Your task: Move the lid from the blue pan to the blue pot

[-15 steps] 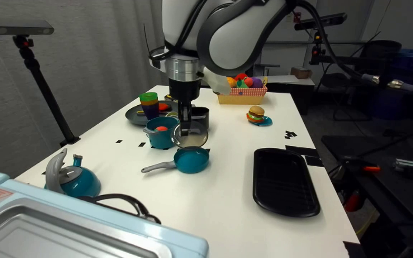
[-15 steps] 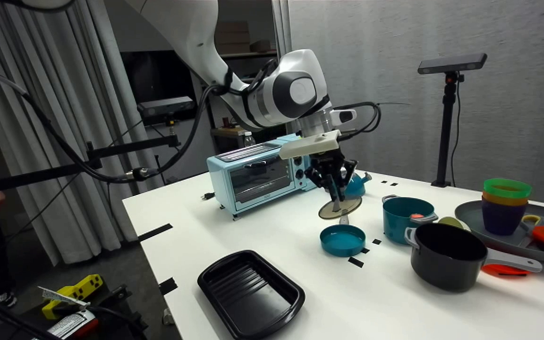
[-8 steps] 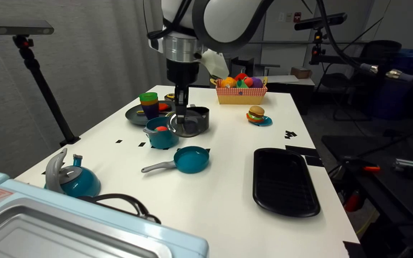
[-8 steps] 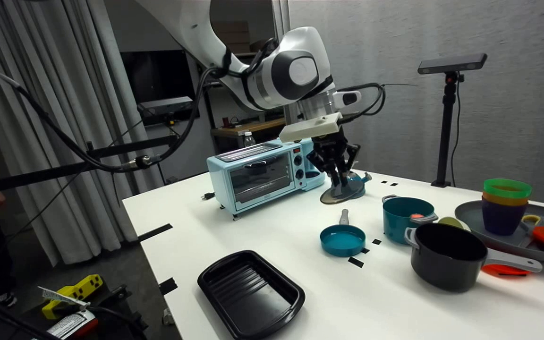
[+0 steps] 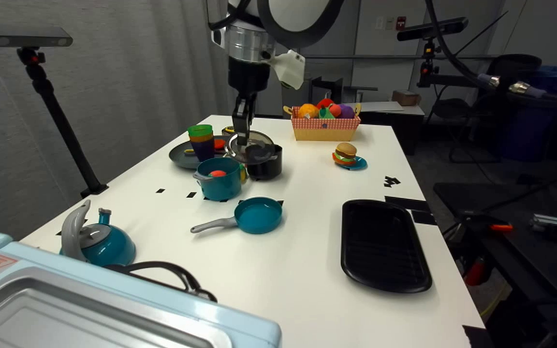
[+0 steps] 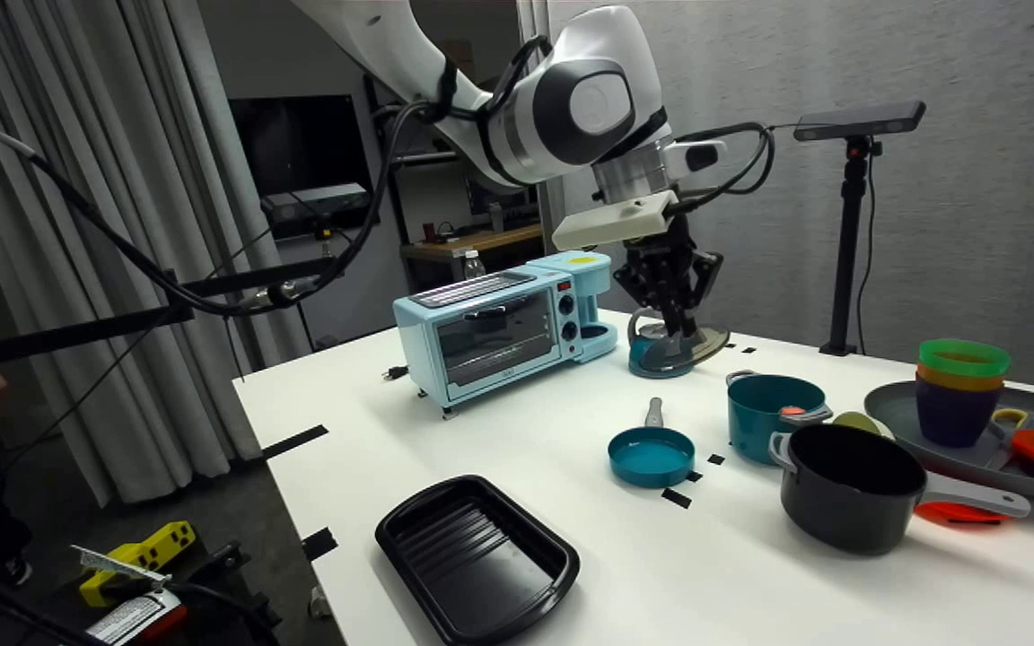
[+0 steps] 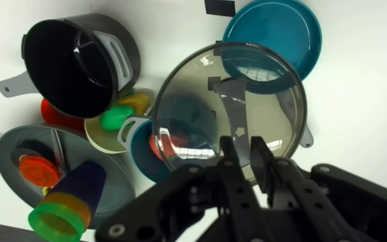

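The lid (image 7: 270, 104), a dark-rimmed see-through disc with a grey upright handle, hangs in the air, slightly tilted in an exterior view (image 6: 701, 348). My gripper (image 7: 241, 143) is shut on that handle, one finger on each side. The blue pan (image 5: 258, 216) stands uncovered on the table, its grey handle pointing away in an exterior view (image 6: 652, 458). Beside it is the blue pot (image 6: 768, 422), open-topped, with a red piece (image 5: 217, 173) inside. Seen from the wrist, the lid overlaps part of the pot (image 7: 143, 154) and part of the pan.
Close to the blue pot stand a black pot (image 6: 854, 502) and a grey plate (image 6: 894, 422) with stacked cups (image 6: 957, 404). A teal kettle (image 5: 109, 244) and a toaster oven (image 6: 499, 327) are at one end. A black tray (image 5: 385, 246) lies near the table's edge.
My gripper, shut on the lid throughout, has lifted it from low beside the pan. It has risen in both exterior views and shifted toward the pot's side. The pan and pot have not moved.
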